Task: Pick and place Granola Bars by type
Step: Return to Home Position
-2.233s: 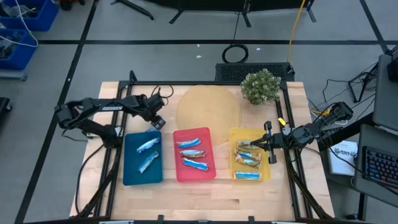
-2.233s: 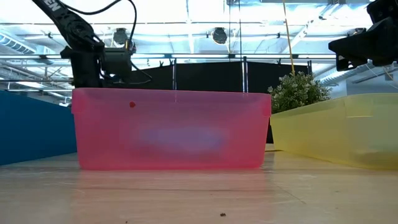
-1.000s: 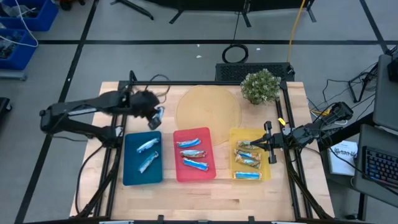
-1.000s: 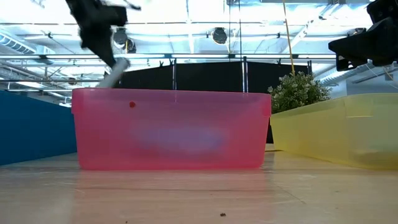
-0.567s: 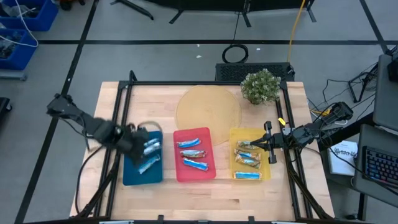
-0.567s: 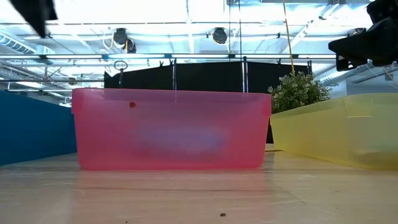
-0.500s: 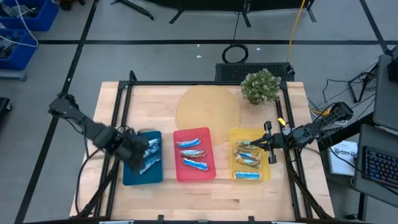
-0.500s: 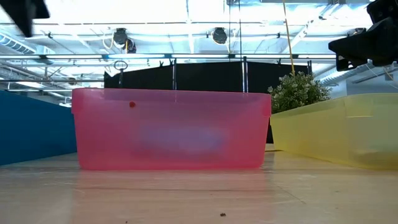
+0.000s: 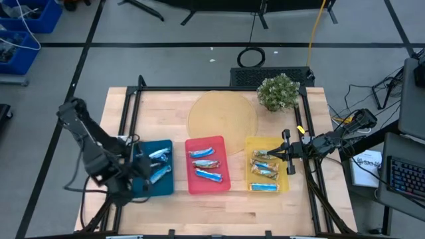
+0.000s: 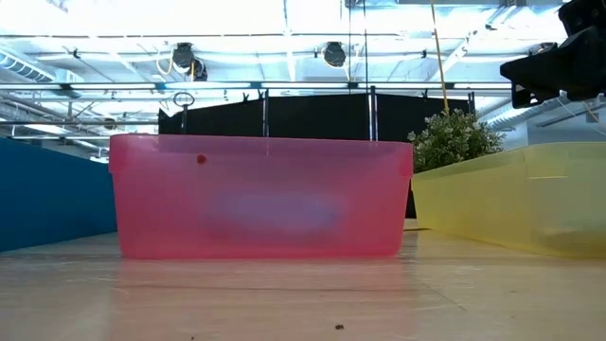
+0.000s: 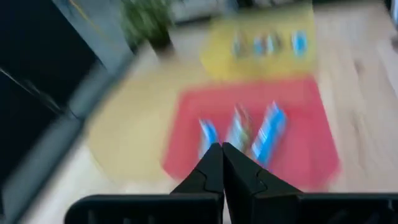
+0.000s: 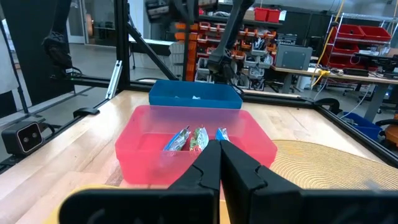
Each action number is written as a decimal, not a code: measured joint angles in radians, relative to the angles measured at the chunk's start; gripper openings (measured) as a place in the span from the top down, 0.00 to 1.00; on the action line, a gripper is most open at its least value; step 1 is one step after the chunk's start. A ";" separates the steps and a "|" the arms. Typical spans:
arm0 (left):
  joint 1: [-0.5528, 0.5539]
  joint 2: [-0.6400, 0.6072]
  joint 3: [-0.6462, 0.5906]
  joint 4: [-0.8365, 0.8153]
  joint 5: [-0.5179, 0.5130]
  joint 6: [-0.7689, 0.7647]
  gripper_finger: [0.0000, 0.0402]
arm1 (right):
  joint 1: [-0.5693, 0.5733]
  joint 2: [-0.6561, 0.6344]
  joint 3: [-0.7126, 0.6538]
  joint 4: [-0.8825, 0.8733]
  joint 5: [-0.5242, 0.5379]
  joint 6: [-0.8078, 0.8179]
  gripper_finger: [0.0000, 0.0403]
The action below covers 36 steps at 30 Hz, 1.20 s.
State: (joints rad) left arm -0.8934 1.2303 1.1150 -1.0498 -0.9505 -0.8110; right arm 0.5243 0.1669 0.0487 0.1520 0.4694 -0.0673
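Observation:
Three silver-blue granola bars lie in the blue tray. Three bars lie in the red tray, which also shows in the right wrist view. Several bars lie in the yellow tray. My left gripper is over the blue tray's left side, shut and empty; its wrist view is blurred and looks toward the red tray. My right gripper is shut and empty over the yellow tray's right rim, fingers pointing at the red tray.
A round tan disc lies behind the trays, and a potted plant stands at the far right. A black frame runs along the table's edges. Bare wood lies in front of the trays.
My left arm has swung fast from the table's far left, beside the disc, toward the near edge, up over the blue tray's left side. It has moved out of the low view. One more bar now lies in the blue tray; the others have stayed where they were.

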 joint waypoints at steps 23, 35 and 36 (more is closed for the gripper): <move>0.126 -0.883 -0.845 0.755 -0.030 0.404 0.98 | 0.000 0.000 0.000 0.000 0.000 0.000 1.00; 0.424 -1.081 -0.942 0.889 0.385 0.688 0.99 | 0.000 0.000 0.000 0.000 0.000 0.000 1.00; 0.449 -1.086 -0.942 0.889 0.415 0.698 0.99 | 0.000 0.000 0.000 0.000 0.000 0.000 1.00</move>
State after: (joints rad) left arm -0.4443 0.1447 0.1726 -0.1604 -0.5353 -0.1130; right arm 0.5244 0.1669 0.0489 0.1523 0.4694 -0.0669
